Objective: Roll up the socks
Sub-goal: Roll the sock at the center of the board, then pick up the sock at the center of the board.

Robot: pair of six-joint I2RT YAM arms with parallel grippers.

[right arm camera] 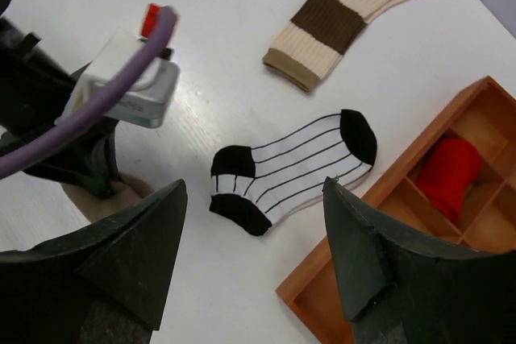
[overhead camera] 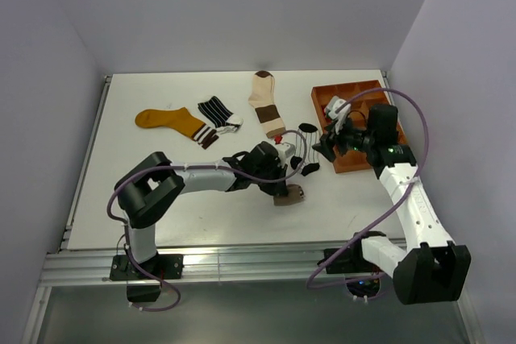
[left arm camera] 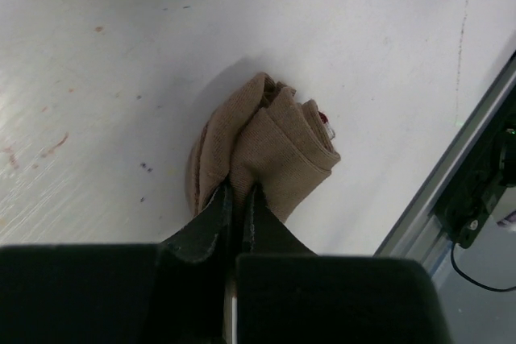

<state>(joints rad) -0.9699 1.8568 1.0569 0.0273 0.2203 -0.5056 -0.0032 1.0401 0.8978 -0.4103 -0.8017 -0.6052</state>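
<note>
Left hand (left arm camera: 236,199): fingers together, clamped on the rolled taupe sock (left arm camera: 274,151), which rests on the tabletop (left arm camera: 363,54). Right hand (right arm camera: 251,199): fingers wide apart, holding nothing, above the flat white pinstriped sock (right arm camera: 294,163). Red sock (right arm camera: 447,175) lies in a wooden tray (right arm camera: 431,136) compartment.
</note>
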